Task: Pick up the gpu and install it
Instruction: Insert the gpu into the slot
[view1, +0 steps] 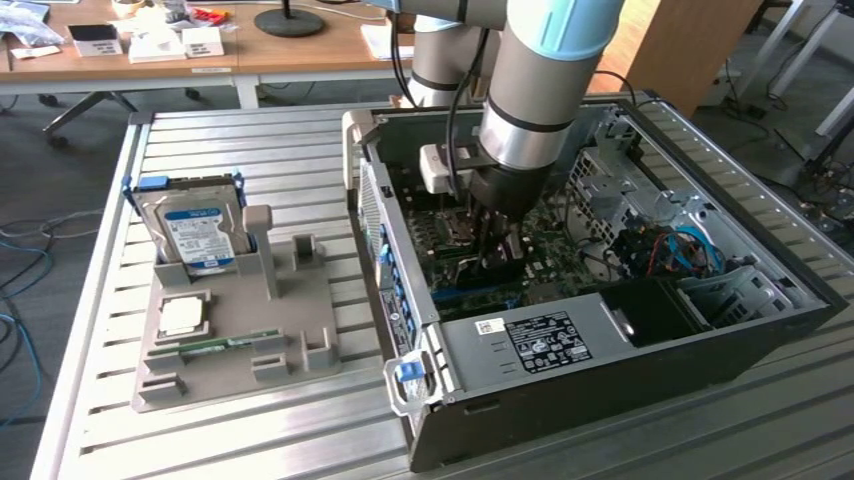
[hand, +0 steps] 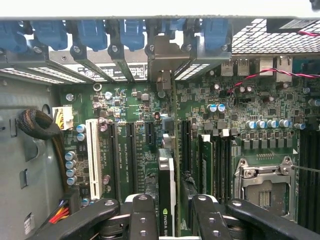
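One gpu (hand: 166, 185) — between hand (hand: 172, 220) fingers.

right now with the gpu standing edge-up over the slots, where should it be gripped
Grip the gpu by its upper long edge, fingers on its two flat faces, coming straight down from above. It stands on edge, thin, with its bracket toward the case's rear wall, as the gripper has it.

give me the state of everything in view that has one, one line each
black gripper: shut on the gpu, down inside the case
thin green gpu card with silver end bracket: held edge-on over the motherboard slots
black computer case: lying on its side, open
silver hard drive with blue-white label: standing upright in the grey holder
grey holder: middle upright slots empty
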